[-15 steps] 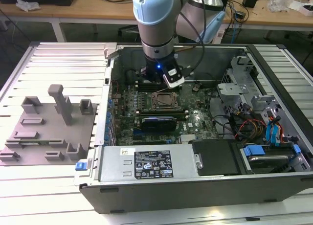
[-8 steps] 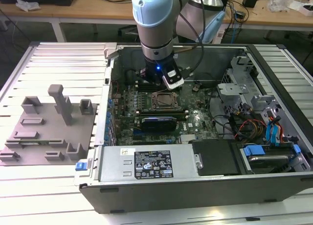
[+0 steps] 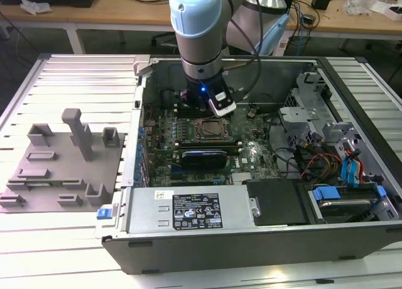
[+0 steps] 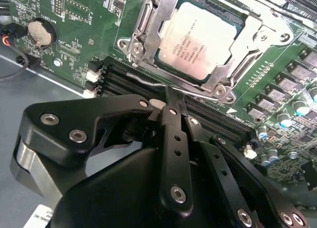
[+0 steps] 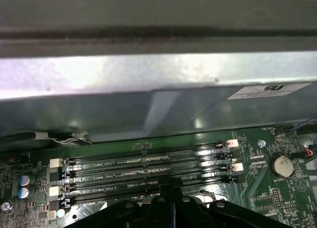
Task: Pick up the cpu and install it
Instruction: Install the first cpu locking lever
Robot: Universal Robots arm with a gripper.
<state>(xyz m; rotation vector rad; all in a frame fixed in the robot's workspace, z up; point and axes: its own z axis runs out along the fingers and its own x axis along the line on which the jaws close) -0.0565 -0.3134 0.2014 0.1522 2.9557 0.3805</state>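
One small square chip, the cpu (image 4: pixel 202 39), is already sitting flat inside its socket frame (image 4: pixel 148 29) on the green motherboard (image 4: pixel 74 29), with its shiny silver top facing up. It is lying snug there because the metal frame is hugging it on every side, so I judge the placing step to be done. The thin latch wire (image 4: pixel 148 82) is running along the edge of the frame nearest the gripper. The gripper (image 4: pixel 171 101) is hanging just beside the socket frame, and its black fingers (image 4: pixel 174 134) are pressed close together with nothing between them. Their tips are pointing down near the latch wire and the long black memory slots (image 5: pixel 148 163), which lie right next to the socket frame. A round silver battery (image 4: pixel 39 32) is sitting on the board farther from the socket frame. In the exterior view the arm (image 3: pixel 198 31) is reaching down into the open computer case (image 3: pixel 251 239), and the socket frame is sitting in the middle of that case. Outside the case, a grey tray (image 3: pixel 56 169) with upright pegs is resting on the slatted table (image 3: pixel 75 75).
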